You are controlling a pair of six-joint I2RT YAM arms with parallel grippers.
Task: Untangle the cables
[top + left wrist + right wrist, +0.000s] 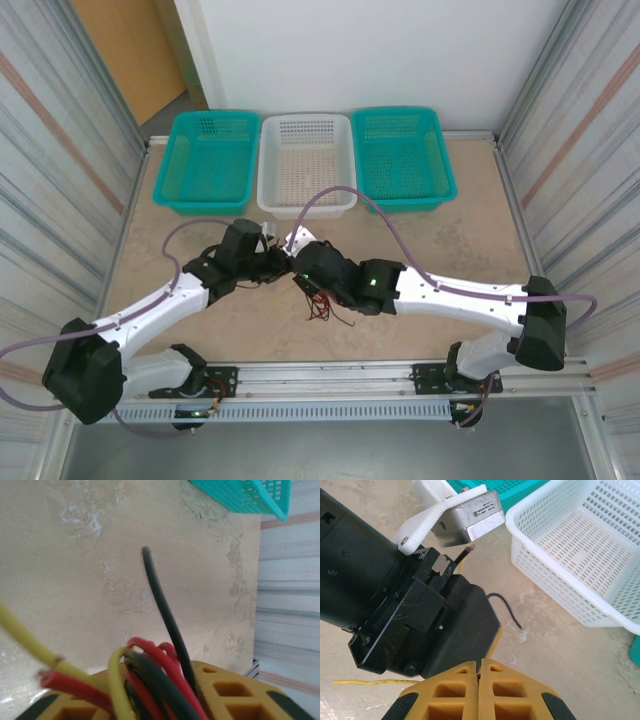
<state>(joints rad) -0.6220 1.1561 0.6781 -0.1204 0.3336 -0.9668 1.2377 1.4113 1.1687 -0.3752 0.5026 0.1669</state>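
Note:
The cables (150, 675), red, black and yellow wires in a bundle, fill the gap between the yellow fingers (235, 690) of my left gripper (150, 682), which is closed around them. One black wire end (157, 587) sticks up past the jaws, and a yellow wire (25, 637) trails off left. In the top view both grippers meet mid-table, left gripper (277, 262) against right gripper (299, 268), with red and black cables (320, 305) hanging loose beneath. My right gripper (480, 666) is shut, with a thin reddish strand pinched in its seam.
Three baskets stand along the far edge: teal (210, 160), white (307, 165) and teal (400, 155). The white basket (580, 555) lies close ahead of the right gripper. A yellow wire (365, 682) and a black wire end (506, 607) stick out from the left gripper.

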